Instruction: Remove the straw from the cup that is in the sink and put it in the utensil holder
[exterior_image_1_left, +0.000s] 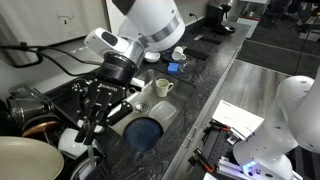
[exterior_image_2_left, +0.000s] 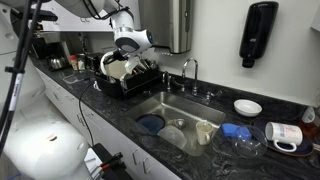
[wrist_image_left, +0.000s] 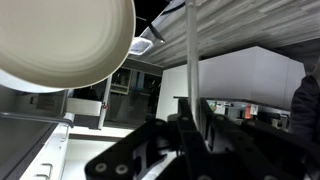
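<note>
In the wrist view my gripper (wrist_image_left: 193, 108) is shut on the straw (wrist_image_left: 192, 50), a thin pale stick that stands straight up from between the dark fingers. In both exterior views the gripper (exterior_image_1_left: 92, 122) (exterior_image_2_left: 124, 68) hangs over the black dish rack (exterior_image_2_left: 140, 84) beside the sink (exterior_image_2_left: 160, 104). The straw shows below the gripper in the first of them. The cream mug (exterior_image_1_left: 163, 88) (exterior_image_2_left: 205, 131) stands upright in the sink, well away from the gripper. I cannot pick out the utensil holder with certainty.
A blue plate (exterior_image_1_left: 145, 132) (exterior_image_2_left: 151, 124) lies in the sink near the mug. Large white bowls (exterior_image_1_left: 25, 160) (wrist_image_left: 60, 40) sit in the rack close to the gripper. A chrome tap (exterior_image_2_left: 190, 70) stands behind the sink. A white mug, a white bowl and a blue sponge (exterior_image_2_left: 283, 134) are on the counter.
</note>
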